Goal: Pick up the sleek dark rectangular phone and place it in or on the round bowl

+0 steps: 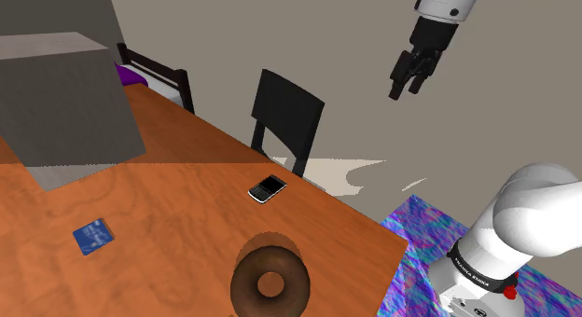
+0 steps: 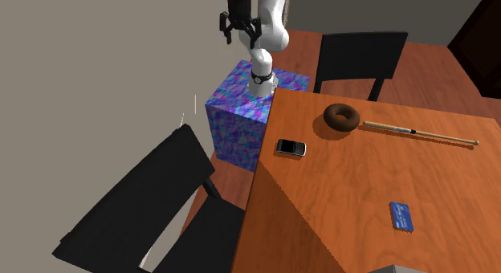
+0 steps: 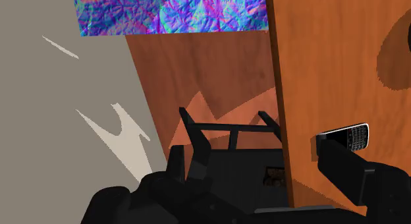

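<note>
A dark rectangular phone point(image 1: 268, 187) point(image 2: 291, 147) with a silver rim lies flat near the edge of the wooden table point(image 1: 168, 222). The round dark-brown bowl point(image 1: 270, 282) point(image 2: 342, 116) stands on the same table, a short way from the phone toward the stand. My black gripper point(image 1: 410, 82) point(image 2: 239, 30) hangs high in the air, off the table's side and well above the phone. It is open and holds nothing. In the wrist view the fingers point(image 3: 197, 153) stand apart, with the phone point(image 3: 352, 136) just beyond the other fingertip and part of the bowl point(image 3: 395, 58) at the picture's edge.
A black chair point(image 1: 287, 115) point(image 3: 230, 134) stands against the table edge below the gripper. Another black chair point(image 2: 361, 59) and a nearer one point(image 2: 144, 215) flank the table. On the table lie a blue card point(image 1: 93, 235), a large grey box point(image 1: 65, 101) and a long wooden stick point(image 2: 417, 133).
</note>
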{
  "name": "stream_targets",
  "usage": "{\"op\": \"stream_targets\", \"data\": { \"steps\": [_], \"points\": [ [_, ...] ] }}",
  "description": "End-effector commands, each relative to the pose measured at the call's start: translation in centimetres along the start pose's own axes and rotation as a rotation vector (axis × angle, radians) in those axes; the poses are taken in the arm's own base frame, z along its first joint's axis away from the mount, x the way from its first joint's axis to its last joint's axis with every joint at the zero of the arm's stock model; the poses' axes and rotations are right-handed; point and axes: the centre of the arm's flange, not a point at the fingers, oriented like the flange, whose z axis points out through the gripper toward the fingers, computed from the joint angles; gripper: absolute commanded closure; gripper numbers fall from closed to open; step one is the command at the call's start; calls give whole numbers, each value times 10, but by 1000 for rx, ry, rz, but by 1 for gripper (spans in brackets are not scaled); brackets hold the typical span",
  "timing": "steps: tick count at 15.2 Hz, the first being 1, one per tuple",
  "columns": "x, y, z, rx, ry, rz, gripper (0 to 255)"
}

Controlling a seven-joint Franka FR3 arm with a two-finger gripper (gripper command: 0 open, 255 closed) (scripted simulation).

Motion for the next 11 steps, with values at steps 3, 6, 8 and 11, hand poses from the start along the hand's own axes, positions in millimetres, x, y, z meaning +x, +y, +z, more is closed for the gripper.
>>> {"op": "stream_targets", "data": {
  "steps": [3,6,8,11],
  "points": [
    [-2,-21,17,-1,-3,78,0],
    [-1,-52,41,-2,-7,195,0],
    [2,-72,58,-2,-9,273,0],
    [8,-102,83,-3,-13,390,0]
  ]
}}
